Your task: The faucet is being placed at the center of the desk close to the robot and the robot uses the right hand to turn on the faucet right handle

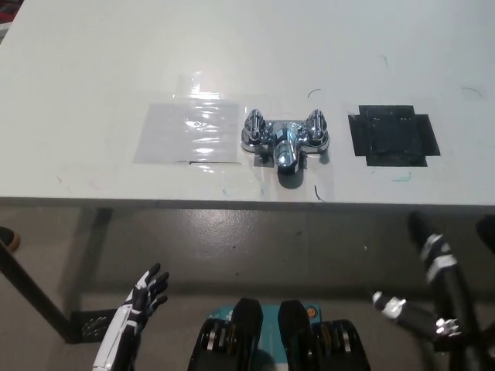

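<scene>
Chrome faucet [285, 141] spans left-right; its spout [287, 159] points toward the robot.

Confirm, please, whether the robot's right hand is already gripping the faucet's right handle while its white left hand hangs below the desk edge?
Not quite. The head view shows the right hand low at the lower right, below the desk edge, well clear of the faucet's right handle. The white left hand does hang below the desk edge.
</scene>
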You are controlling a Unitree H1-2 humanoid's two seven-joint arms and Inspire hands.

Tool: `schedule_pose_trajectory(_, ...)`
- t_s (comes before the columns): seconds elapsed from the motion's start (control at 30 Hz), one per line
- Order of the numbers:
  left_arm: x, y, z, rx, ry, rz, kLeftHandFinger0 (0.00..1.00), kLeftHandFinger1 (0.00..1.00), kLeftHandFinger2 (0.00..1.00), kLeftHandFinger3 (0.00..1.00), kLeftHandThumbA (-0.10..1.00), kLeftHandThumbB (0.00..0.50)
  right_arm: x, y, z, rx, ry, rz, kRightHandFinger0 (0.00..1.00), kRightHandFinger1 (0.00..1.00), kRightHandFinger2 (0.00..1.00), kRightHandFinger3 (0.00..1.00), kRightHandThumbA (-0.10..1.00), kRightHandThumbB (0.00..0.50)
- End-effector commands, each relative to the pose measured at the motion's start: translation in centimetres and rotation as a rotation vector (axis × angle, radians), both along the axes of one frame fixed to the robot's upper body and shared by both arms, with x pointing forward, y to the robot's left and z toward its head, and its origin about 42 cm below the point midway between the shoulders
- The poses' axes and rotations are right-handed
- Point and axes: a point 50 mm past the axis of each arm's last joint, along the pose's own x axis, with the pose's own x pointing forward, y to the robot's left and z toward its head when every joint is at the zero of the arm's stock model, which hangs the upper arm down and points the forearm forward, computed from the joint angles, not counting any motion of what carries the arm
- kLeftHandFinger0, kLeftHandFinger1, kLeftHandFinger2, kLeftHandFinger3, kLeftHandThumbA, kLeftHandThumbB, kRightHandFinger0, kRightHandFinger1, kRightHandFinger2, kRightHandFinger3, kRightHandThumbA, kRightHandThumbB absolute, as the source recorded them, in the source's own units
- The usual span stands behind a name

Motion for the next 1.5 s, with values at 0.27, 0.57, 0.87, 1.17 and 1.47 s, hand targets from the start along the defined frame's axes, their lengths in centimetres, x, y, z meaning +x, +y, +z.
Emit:
schedule_pose_trajectory(0.27, -0.2, -0.9, 2.5, -0.059, -0.101, -0.055, 1.00, 1.00, 1.00, 1.00, 1.00, 0.117, 3.7, -4.8, 14.7, -0.113, -0.331, -0.113, 1.00, 1.00, 1.00, 1.00, 1.00, 0.226)
schedule_pose_trajectory(0.57, 0.4, -1.1, 3.4, -0.065, -0.137, -0.074, 1.00, 1.00, 1.00, 1.00, 1.00, 0.104, 9.8, -5.9, 24.8, -0.253, -0.222, -0.088, 1.00, 1.00, 1.00, 1.00, 1.00, 0.317)
schedule_pose_trajectory(0.87, 1.4, -1.3, 3.3, -0.033, -0.123, -0.076, 1.00, 1.00, 1.00, 1.00, 1.00, 0.152, 18.3, -2.1, 32.0, -0.519, -0.078, 0.096, 1.00, 1.00, 1.00, 1.00, 1.00, 0.276)
schedule_pose_trajectory(1.17, 1.1, -1.1, 2.4, -0.032, -0.083, -0.074, 1.00, 1.00, 1.00, 1.00, 1.00, 0.168, 24.1, 4.3, 33.6, -0.710, 0.095, 0.214, 1.00, 1.00, 1.00, 1.00, 1.00, 0.228)
schedule_pose_trajectory(1.47, 1.5, -0.9, 1.8, -0.017, -0.069, -0.072, 1.00, 1.00, 1.00, 1.00, 1.00, 0.165, 27.9, 10.2, 33.5, -0.966, 0.216, 0.104, 1.00, 1.00, 1.00, 1.00, 1.00, 0.311)
